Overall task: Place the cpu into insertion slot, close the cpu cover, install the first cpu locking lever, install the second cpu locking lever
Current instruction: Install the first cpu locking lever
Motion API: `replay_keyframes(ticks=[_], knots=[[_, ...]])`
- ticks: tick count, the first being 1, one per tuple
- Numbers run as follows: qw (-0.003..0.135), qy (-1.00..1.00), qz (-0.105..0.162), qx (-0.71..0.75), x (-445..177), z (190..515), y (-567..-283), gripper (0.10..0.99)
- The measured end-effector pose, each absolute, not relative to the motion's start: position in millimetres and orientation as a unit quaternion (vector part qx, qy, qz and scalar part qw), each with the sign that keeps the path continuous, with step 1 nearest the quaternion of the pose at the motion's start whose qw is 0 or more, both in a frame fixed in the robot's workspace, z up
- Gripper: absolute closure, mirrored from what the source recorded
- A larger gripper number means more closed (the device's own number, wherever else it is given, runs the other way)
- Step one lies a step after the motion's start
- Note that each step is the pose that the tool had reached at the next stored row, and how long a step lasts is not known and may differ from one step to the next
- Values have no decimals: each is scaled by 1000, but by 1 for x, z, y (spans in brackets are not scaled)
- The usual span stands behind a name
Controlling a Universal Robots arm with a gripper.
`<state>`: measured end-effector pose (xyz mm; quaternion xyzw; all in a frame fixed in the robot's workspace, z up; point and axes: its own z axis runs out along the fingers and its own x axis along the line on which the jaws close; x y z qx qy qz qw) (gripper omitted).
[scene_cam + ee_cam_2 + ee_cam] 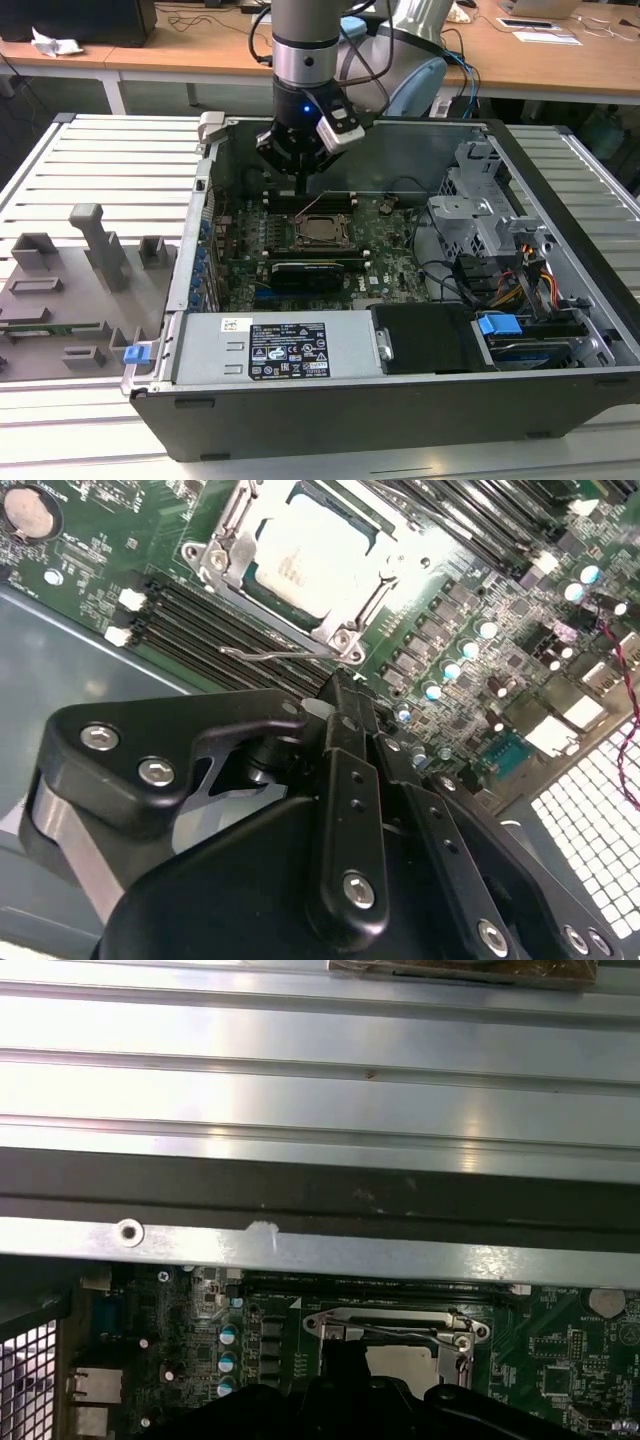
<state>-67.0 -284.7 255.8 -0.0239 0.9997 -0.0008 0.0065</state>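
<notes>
Computer case on slatted table

An open computer case lies on its side on a slatted metal table, motherboard facing up. The arm comes down from above and its gripper hangs just over the board, right behind the insertion slot. The cpu cover looks folded down over the socket, something silvery-beige showing through the cut-out. Grey plastic fixtures sit on the exterior view's left.
</notes>
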Motion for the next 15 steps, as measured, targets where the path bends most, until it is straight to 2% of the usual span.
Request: replay_keyframes(ticks=[3, 7, 15], knots=[[7, 1000, 0, -24, -66, 256, -285, 980], [7, 999, 22, -24, -66, 254, -285, 980], [7, 999, 27, -24, -66, 248, -285, 980]])
